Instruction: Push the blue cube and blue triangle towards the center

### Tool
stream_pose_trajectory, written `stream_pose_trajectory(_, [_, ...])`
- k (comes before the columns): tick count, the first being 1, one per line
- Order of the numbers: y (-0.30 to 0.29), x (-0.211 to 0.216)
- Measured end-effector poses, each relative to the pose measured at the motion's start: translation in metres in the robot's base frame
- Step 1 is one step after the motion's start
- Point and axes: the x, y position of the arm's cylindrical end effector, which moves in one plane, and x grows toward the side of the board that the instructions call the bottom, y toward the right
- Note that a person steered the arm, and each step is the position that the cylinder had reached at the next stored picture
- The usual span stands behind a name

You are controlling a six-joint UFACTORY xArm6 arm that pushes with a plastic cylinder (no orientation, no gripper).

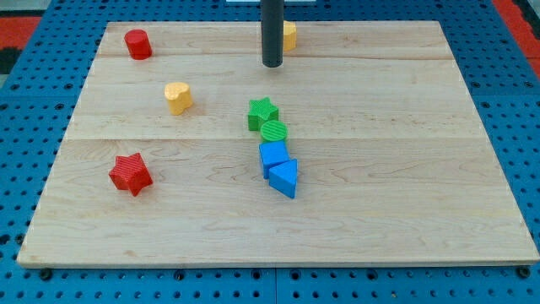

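The blue cube (273,156) sits near the board's middle, touching the blue triangle (284,179) just below and to its right. A green cylinder (273,131) touches the cube's top edge, and a green star (262,113) sits just above that. My tip (271,64) is near the view's top centre, well above this column of blocks and not touching any of them. It stands just left of a yellow block (289,35), which the rod partly hides.
A red cylinder (137,44) is at the top left, a yellow heart-like block (178,97) is at the left of centre, and a red star (130,174) is at the lower left. The wooden board (422,211) lies on a blue pegboard.
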Motion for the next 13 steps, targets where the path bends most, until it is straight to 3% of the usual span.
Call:
stream_pose_trajectory(6, [-0.005, 0.0])
stream_pose_trajectory(8, [-0.185, 0.022])
stream_pose_trajectory(9, [-0.196, 0.025])
stream_pose_trajectory(11, [-0.182, 0.142])
stream_pose_trajectory(12, [-0.076, 0.197])
stream_pose_trajectory(13, [-0.063, 0.235])
